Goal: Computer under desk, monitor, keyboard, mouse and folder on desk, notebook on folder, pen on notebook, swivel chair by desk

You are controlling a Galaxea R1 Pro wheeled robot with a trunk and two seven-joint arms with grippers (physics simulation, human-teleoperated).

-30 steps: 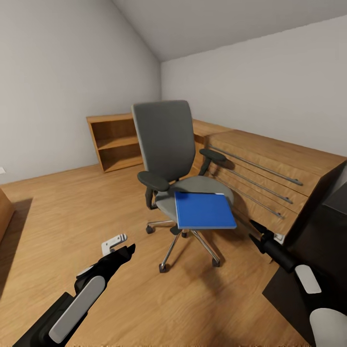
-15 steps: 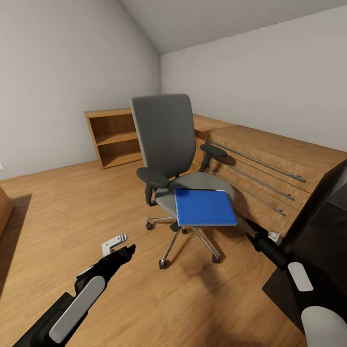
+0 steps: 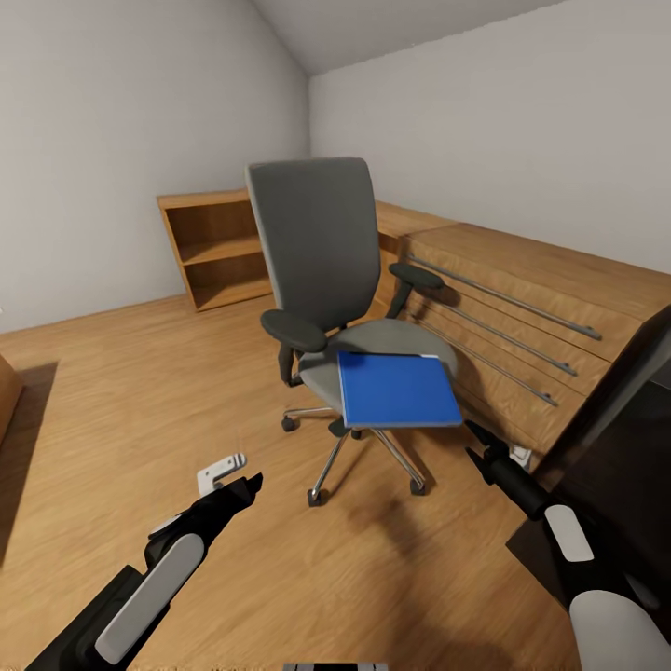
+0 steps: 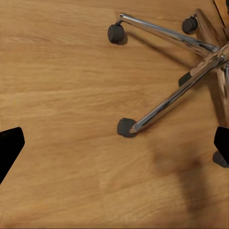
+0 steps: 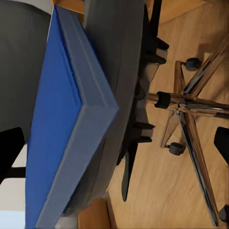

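Folder (image 3: 399, 390) is lying flat at the front edge of the swivel chair (image 3: 321, 270) seat, overhanging it; right gripper (image 3: 477, 445) is hovering just beside its corner, jaws spread and empty. Left gripper (image 3: 238, 477) is hanging over the floor (image 3: 121, 410), jaws open, holding nothing.

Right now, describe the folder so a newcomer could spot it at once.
Find the grey swivel chair in the middle of the wood floor, in front of the low oak drawer unit. On its seat lies the folder, flat and overhanging the front edge. It is the one bright blue thing here.
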